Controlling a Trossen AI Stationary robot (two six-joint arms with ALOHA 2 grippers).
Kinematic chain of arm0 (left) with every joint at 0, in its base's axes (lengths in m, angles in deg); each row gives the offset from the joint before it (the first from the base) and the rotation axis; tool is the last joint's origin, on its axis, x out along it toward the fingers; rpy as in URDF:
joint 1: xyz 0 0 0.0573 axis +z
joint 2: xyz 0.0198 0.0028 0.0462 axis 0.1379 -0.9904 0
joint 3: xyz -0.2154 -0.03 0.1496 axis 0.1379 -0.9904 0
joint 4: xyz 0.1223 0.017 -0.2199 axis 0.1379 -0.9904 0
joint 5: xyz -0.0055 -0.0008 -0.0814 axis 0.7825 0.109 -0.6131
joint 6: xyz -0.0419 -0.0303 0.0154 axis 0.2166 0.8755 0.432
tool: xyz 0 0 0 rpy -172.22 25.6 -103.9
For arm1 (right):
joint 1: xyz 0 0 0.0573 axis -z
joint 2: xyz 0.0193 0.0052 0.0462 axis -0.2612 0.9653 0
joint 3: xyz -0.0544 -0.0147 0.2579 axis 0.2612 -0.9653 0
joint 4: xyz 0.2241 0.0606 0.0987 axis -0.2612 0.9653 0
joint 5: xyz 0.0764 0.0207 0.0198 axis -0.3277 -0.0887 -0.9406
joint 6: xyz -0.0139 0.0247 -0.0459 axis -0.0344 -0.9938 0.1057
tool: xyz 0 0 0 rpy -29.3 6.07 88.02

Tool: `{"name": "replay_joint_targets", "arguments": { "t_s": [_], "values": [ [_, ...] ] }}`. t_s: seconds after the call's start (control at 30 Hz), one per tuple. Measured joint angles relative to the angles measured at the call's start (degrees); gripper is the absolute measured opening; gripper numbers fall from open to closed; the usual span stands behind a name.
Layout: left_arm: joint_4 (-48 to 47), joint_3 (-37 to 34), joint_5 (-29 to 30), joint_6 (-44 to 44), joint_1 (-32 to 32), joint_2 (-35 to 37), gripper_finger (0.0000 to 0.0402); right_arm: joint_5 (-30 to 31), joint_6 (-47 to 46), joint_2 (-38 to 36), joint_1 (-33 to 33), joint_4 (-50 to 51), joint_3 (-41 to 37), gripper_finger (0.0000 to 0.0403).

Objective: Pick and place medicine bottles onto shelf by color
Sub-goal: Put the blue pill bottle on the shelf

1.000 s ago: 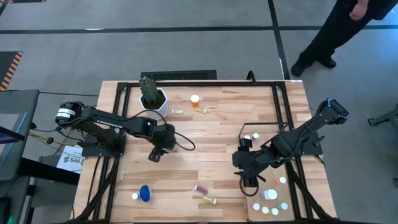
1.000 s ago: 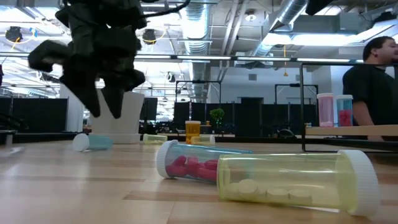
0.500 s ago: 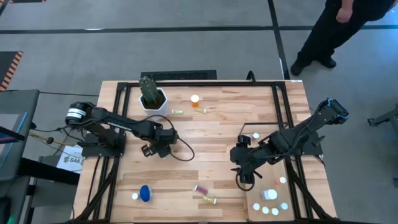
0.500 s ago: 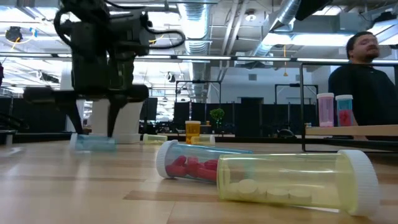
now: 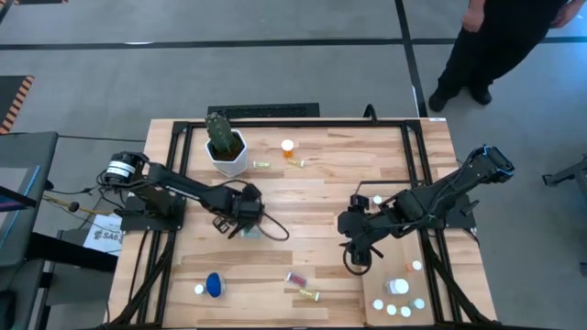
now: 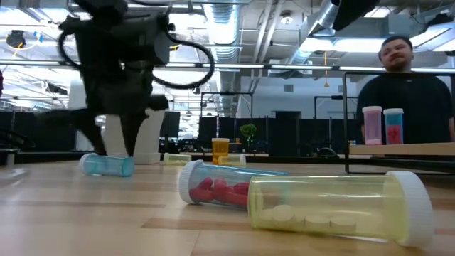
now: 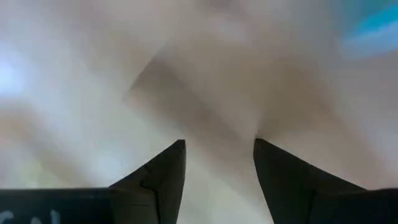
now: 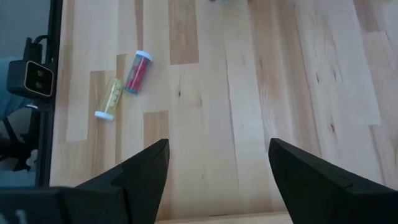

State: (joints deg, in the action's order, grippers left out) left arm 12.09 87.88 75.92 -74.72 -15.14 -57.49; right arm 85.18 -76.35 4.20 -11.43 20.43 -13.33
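Down toward the surface (image 5: 312, 197) my left jaws (image 5: 240, 218) have come; a moment ago they hung higher and more to the side. Now they sit low, right by a small teal bottle (image 6: 106, 164) lying on its side. In the low view the dark fingers (image 6: 117, 135) stand just behind that bottle. My left jaws are apart and hold nothing.

My right jaws (image 5: 359, 249) hang over the right half of the surface, near the shelf (image 5: 378, 298). They are apart too, and empty. Past them I can see a pink bottle (image 8: 137, 71) and a yellow-green bottle (image 8: 110, 99) lying side by side.

I think the job is partly done. Some bottles (image 5: 399, 288) already stand on the shelf. Many are left. An orange bottle (image 5: 288, 148) stands near the white pot with the cactus (image 5: 226, 147). A blue bottle (image 5: 214, 284) lies near the front edge. The pink one and the yellow-green one are down too. The teal one beside my left jaws looks like the one to pick up next. A person (image 6: 405, 99) stands behind the surface.
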Motion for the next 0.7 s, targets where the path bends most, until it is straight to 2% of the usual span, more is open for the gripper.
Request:
{"name": "replay_joint_targets", "arguments": {
  "t_s": [0.07, 0.23, 0.4, 0.7],
  "values": [
    [-1.4, 2.4, 0.5, 6.5, -0.3, 0.8, 0.0176, 0.0, 0.9, 0.0, 0.0, 0.0, 0.0, 0.0297],
    [-5.8, 8.6, -2.4, 14.9, -1.2, 2.8, 0.0176, 0.0, 1.6, 0.0, 0.0, 0.2, 0.0, 0.0297],
    [-3.1, 11.0, -15.3, 27.5, -2.7, 2.7, 0.0176, 0.0, 1.6, 0.0, -0.6, 0.1, 0.0, 0.0297],
    [-0.1, 11.0, -15.5, 39.3, -6.5, 0.2, 0.0176, -0.1, 1.6, 0.0, -0.6, -1.0, 0.0, 0.0297]
  ]
}}
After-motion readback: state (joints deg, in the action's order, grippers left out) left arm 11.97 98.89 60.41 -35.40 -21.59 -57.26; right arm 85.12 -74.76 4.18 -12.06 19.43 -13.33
